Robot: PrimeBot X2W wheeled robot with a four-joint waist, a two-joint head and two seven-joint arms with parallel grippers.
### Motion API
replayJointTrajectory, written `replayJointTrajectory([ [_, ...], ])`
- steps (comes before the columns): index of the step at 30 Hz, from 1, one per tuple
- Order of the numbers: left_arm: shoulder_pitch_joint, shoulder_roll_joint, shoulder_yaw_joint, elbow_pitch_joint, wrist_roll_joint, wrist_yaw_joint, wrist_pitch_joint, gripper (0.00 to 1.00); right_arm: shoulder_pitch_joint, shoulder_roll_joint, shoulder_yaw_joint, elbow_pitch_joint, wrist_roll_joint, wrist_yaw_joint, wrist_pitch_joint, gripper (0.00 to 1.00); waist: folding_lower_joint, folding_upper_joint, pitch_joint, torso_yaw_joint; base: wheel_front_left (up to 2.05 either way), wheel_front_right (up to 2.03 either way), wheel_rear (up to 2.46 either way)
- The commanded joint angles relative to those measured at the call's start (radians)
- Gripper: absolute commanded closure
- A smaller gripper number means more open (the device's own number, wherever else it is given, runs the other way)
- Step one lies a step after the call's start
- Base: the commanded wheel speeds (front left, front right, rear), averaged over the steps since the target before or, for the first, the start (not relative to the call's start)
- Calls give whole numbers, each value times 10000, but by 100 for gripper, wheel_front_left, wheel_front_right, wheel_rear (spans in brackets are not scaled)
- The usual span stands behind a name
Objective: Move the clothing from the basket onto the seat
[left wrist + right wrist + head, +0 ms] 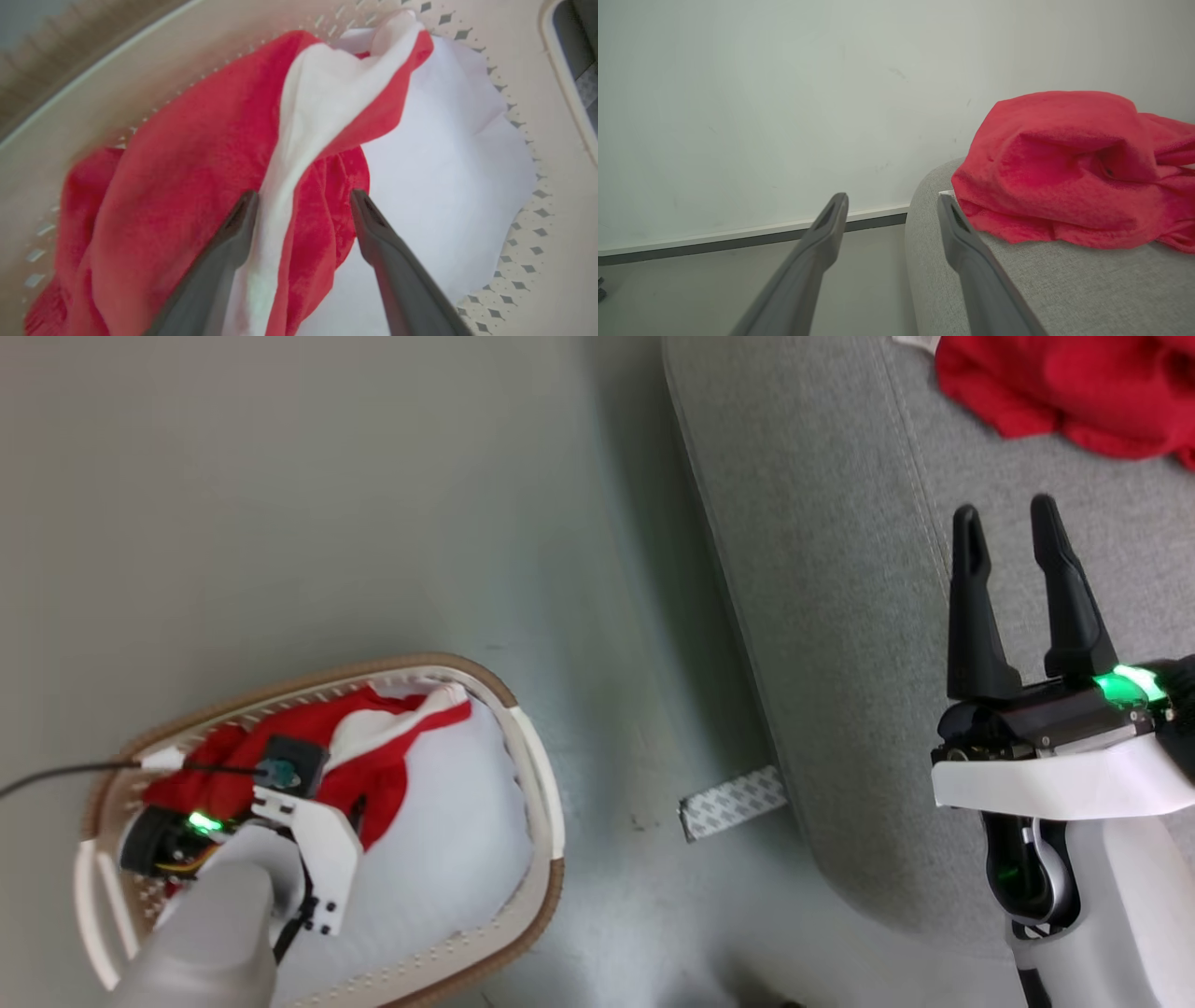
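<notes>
At seven o'clock in the head view the left pincer [303, 200] is down in the basket [534, 775], its fingers hidden there under the wrist housing [317, 831]. The left wrist view shows them spread wide, straddling a fold of the red garment with a white band [196, 154] without clamping it. At three o'clock the right pincer [1006, 523] hovers open and empty over the seat [840, 569]. At one o'clock a second red garment [1055, 383] lies on the seat, cut off at the top edge.

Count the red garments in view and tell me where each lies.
2. The banded garment lies in the basket under the open left gripper; the plain garment lies on the seat, beyond the right gripper. More may hide in the basket.
</notes>
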Motion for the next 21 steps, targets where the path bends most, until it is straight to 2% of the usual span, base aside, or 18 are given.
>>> replayJointTrajectory([
  [1, -192, 106, -102, 140, 176, -13, 63, 0, -138, 50, 14, -8, 57, -22, 5, 0, -2, 0, 301, -223, 0, 0, 0],
  [8, -539, 265, -1195, 746, 1116, 7, 878, 0, -213, 59, 133, 1, 300, -22, 5, 0, -2, 0, 771, -387, 0, 0, 0],
  [12, -632, 276, -1339, 897, 1164, 116, 1144, 0, -266, 59, 180, 13, 464, -22, 5, 0, -2, 0, 916, -415, 0, 0, 0],
  [13, -625, 265, -1351, 924, 1137, 154, 1188, 5, -273, 60, 185, 26, 502, -22, 5, 0, -2, 0, 923, -408, 0, 0, 0],
  [14, -622, 245, -1359, 938, 1112, 197, 1169, 55, -281, 60, 195, 41, 520, -22, 5, 0, -2, 0, 919, -400, 0, 0, 0],
  [15, -606, 188, -1347, 943, 1047, 193, 1088, 83, -286, 60, 203, 73, 515, -22, 5, 0, -2, 0, 897, -388, 0, 0, 0],
  [16, -574, 127, -1327, 941, 976, 192, 1018, 100, -292, 60, 215, 111, 516, -22, 5, 0, -2, 0, 856, -375, 0, 0, 0],
  [21, -414, -85, -1439, 956, 895, 234, 704, 100, -315, 57, 193, 193, 383, -22, 5, 0, -2, 0, 406, -232, 0, 0, 0],
])
